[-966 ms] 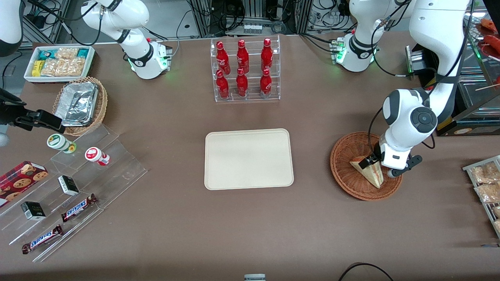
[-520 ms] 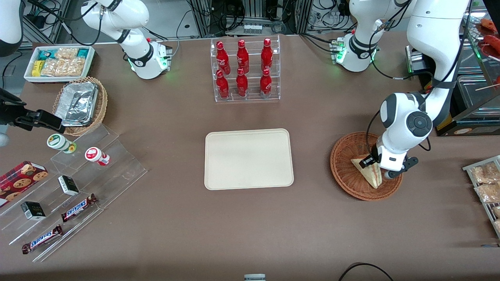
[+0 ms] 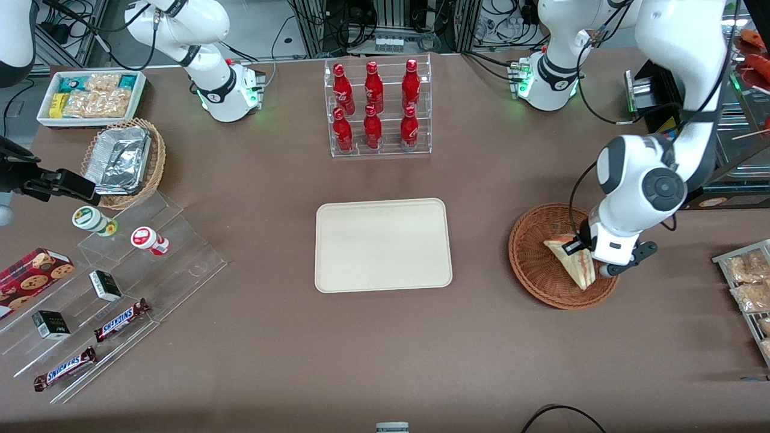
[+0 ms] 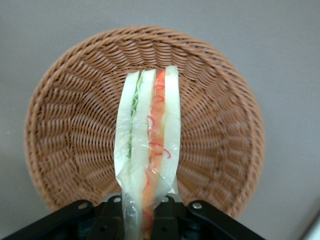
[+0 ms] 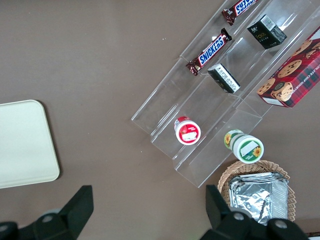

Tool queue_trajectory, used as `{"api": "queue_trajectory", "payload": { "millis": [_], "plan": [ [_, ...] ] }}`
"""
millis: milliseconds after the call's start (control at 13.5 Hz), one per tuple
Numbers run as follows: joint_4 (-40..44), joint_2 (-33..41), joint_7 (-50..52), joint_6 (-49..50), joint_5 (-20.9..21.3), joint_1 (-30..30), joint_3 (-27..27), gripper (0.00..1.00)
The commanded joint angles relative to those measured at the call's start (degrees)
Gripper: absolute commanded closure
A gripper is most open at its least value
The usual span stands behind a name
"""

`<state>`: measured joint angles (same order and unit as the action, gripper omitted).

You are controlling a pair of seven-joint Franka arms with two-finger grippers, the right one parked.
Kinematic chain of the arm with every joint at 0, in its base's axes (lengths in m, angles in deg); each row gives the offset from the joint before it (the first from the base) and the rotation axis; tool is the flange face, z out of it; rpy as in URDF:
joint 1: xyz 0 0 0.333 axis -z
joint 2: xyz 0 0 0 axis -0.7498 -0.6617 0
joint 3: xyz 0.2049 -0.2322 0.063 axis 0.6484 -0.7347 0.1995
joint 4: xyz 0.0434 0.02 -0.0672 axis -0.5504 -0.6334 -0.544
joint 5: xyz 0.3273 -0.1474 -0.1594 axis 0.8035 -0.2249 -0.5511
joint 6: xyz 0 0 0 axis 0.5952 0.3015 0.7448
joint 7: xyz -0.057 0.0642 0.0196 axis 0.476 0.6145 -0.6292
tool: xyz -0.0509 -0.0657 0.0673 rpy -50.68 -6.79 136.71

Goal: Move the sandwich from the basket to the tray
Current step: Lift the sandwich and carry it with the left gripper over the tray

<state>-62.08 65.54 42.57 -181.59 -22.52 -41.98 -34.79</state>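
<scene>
The sandwich [image 3: 571, 260] [image 4: 149, 145] is a plastic-wrapped wedge of pale bread with red and green filling. It hangs above the reddish-brown wicker basket [image 3: 535, 264] [image 4: 65, 125], lifted clear of the weave. My left gripper [image 3: 586, 255] [image 4: 145, 212] is shut on the sandwich's lower edge, one black finger on each side. The cream tray [image 3: 382, 245] [image 5: 22, 145] lies flat at the table's middle, toward the parked arm from the basket, with nothing on it.
A clear rack of red bottles [image 3: 377, 108] stands farther from the front camera than the tray. Packets on a rack [image 3: 749, 282] lie at the working arm's end. A clear stepped stand with snacks [image 3: 114, 288] and a foil-filled tan basket [image 3: 125, 161] sit at the parked arm's end.
The left arm has shifted a little toward its own end of the table and risen. The sandwich in the gripper has moved with it, still over the basket.
</scene>
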Motion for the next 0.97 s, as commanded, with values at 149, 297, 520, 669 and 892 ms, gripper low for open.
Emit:
{"api": "queue_trajectory", "payload": {
  "millis": [149,297,520,669,892],
  "plan": [
    [11.7,1.5,1.0,15.3,0.7,6.3,0.2,0.94],
    [15.2,0.8,3.0,17.3,0.6,10.3,0.2,0.94],
    [19.2,-1.7,5.2,17.3,0.5,16.6,0.2,0.96],
    [22.3,-4.2,6.9,17.3,0.3,20.4,0.2,0.96],
    [27.5,-9.4,9.7,16.9,-0.2,25.4,0.2,0.96]
  ]
}}
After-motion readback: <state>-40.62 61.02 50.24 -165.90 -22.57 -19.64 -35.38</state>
